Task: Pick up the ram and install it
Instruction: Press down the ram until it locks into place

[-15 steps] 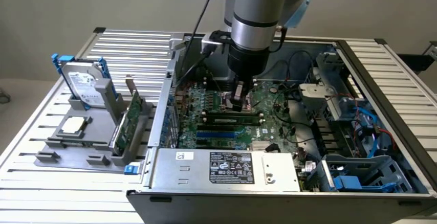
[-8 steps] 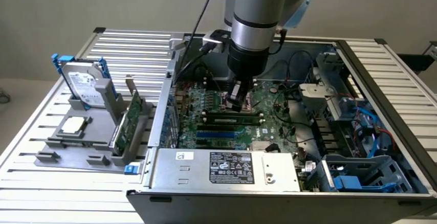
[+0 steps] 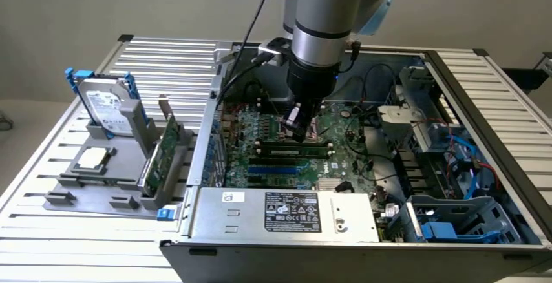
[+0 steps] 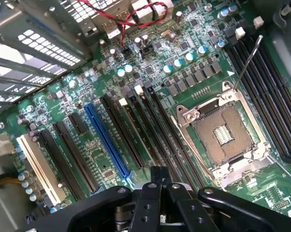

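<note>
- In the exterior view, the arm is being held down inside the open computer case (image 3: 362, 231), which is lying on the slatted bench (image 3: 52, 231).
- The end effector (image 3: 298, 128) is being kept low over the motherboard (image 3: 345, 160), right at the bank of memory slots.
- The ram (image 3: 298, 146) is being seen as a long thin stick lying along a slot directly beneath the fingertips; whether it is being touched cannot be told from here.
- The fingers are being held together, with no gap showing between them.
- Toward the exterior view's left, a grey fixture (image 3: 95, 186) is being seen on the bench, carrying a hard drive (image 3: 108, 105) standing upright, a green expansion card (image 3: 164, 154) on edge, and a processor chip (image 3: 92, 159) lying flat.
- In the wrist view, the end effector (image 4: 157, 186) is being shown with its black fingers (image 4: 157, 176) drawn tight together, tips pointing at the dark slots.
- A blue slot (image 4: 107, 142) is being shown among long black slots (image 4: 70, 154) just beside the fingertips.
- An open processor socket (image 4: 223, 135) is being shown nearby, its thin lever (image 4: 247, 63) standing raised.
- Red wires (image 4: 136, 12) are being shown looping by the far edge of the board.
</note>
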Available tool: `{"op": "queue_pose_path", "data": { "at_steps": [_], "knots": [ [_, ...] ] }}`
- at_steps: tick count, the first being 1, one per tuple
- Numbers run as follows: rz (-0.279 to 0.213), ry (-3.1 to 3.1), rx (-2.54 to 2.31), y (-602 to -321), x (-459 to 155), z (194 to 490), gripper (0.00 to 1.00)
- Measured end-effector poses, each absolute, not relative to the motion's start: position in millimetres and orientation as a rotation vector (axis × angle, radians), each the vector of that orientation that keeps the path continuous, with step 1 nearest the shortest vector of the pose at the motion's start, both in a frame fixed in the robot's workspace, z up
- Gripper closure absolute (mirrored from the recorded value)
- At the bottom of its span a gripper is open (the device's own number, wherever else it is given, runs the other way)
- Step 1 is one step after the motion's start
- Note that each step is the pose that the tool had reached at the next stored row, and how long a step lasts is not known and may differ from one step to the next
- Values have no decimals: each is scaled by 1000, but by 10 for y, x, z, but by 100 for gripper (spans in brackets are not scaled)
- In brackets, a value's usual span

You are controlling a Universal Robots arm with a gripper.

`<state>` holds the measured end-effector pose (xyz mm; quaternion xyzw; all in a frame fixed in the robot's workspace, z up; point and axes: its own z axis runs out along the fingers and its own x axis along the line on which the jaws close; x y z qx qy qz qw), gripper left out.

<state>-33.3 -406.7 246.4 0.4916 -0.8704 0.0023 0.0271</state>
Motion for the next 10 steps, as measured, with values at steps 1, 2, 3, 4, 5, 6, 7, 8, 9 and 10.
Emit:
{"op": "queue_pose_path", "data": {
  "at_steps": [1, 2, 3, 4, 5, 6, 7, 8, 9, 10],
  "knots": [
    [6, -2699, 1499, -4067, -333, 2458, 89],
    [6, -2710, 1480, -4067, -333, 2452, 89],
    [5, -2720, 1461, -4067, -333, 2445, 89],
    [4, -2731, 1440, -4067, -332, 2438, 89],
    [4, -2741, 1421, -4067, -333, 2432, 89],
    [3, -2751, 1402, -4067, -333, 2425, 89],
    [3, -2760, 1383, -4067, -333, 2418, 89],
    [2, -2770, 1363, -4067, -332, 2412, 89],
    [2, -2780, 1343, -4067, -333, 2406, 89],
    [1, -2789, 1324, -4067, -333, 2399, 89]
  ]
}}
